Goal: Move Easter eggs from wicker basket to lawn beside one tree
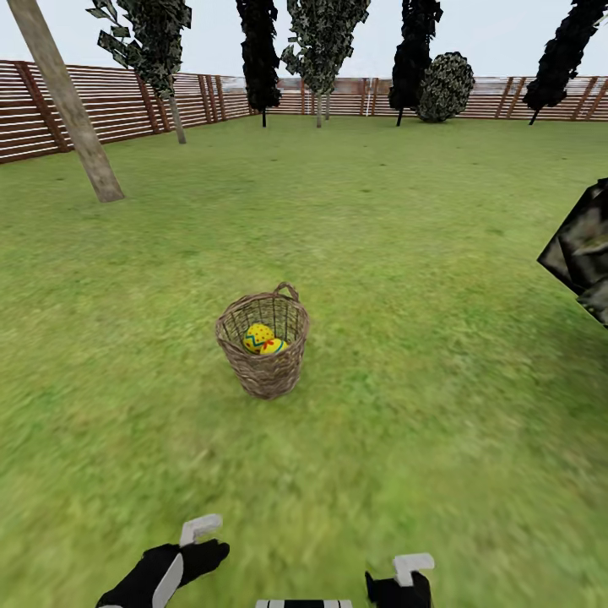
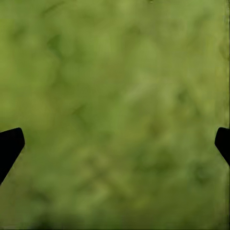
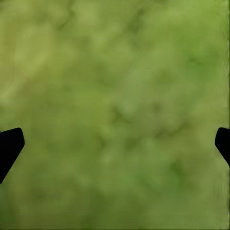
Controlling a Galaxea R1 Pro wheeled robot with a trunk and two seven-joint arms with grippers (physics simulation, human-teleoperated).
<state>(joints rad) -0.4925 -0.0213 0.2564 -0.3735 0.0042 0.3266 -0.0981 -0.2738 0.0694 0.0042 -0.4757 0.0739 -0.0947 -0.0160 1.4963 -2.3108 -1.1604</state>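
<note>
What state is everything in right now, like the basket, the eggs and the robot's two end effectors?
Basket: upright on the grass, nothing gripping it.
Eggs: inside the basket; two show, a third cannot be made out.
Left end effector: open, empty, fingers spread wide over grass.
Right end effector: open, empty, over grass.
Bare tree trunk: leaning, no eggs beside it.
Grass: no eggs on it.

Mottled green grass (image 1: 405, 253) runs back to a brown slatted fence (image 1: 101, 105) under a pale sky (image 1: 490, 34). Dark thin-trunked trees (image 1: 258, 51) and a round bush (image 1: 445, 86) line the fence. A thick leaning trunk (image 1: 72, 110) stands at far left.
</note>
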